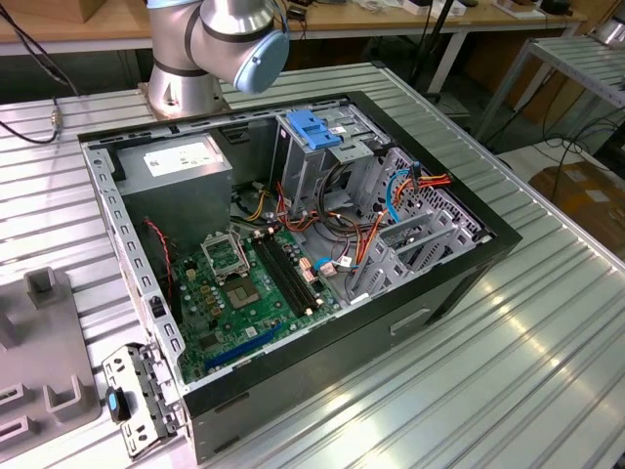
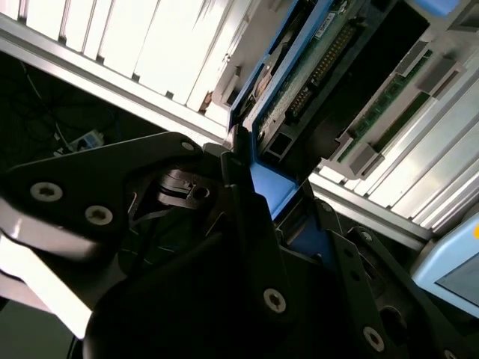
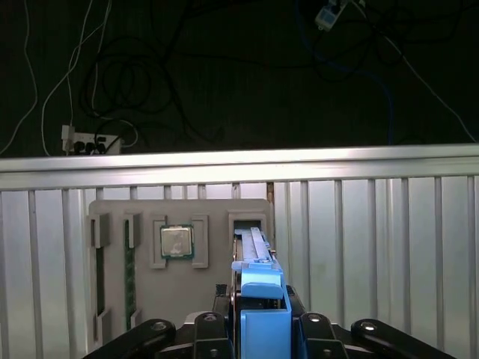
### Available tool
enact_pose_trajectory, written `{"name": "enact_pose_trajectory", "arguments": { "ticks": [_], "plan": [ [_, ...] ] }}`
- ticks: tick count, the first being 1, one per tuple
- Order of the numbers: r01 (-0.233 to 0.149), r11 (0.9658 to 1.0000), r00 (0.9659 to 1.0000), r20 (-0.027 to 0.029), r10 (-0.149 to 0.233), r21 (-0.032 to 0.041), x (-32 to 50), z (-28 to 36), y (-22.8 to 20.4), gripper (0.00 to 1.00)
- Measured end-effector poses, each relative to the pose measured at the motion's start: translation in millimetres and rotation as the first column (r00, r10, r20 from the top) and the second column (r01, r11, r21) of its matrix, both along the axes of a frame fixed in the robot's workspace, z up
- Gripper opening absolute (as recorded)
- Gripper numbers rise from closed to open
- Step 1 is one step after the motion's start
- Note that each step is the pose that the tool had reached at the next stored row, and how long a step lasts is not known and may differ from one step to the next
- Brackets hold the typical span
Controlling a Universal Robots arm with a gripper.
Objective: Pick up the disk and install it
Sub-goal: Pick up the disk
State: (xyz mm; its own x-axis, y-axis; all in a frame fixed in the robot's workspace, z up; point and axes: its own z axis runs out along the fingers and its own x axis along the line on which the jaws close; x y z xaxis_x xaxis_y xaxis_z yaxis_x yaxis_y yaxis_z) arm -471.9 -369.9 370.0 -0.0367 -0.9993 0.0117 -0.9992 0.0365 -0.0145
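Note:
The disk (image 3: 253, 250) hangs from my gripper above the grey fixture tray (image 3: 217, 213), its blue side rail facing the camera. In the first wrist view my gripper (image 3: 263, 323) has a black finger tight against each side of that blue rail, so it is shut on the disk. In the second wrist view the disk (image 2: 299, 82) shows its green circuit-board side and blue rail, with the gripper (image 2: 273, 196) closed around the rail's end.
The tray holds a processor (image 3: 177, 241) and memory sticks (image 3: 129, 277). The open computer case (image 1: 293, 244) lies on the ribbed metal table, with a blue-topped drive cage (image 1: 317, 132), a power supply (image 1: 181, 161) and loose cables. The arm's base (image 1: 220, 39) stands behind the case.

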Motion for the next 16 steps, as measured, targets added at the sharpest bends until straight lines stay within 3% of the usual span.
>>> {"name": "enact_pose_trajectory", "arguments": {
  "ticks": [16],
  "plan": [
    [0.0,1.0,1.0,0.0,0.0,0.0011,0.0,19.0,0.0,0.37]
  ]
}}
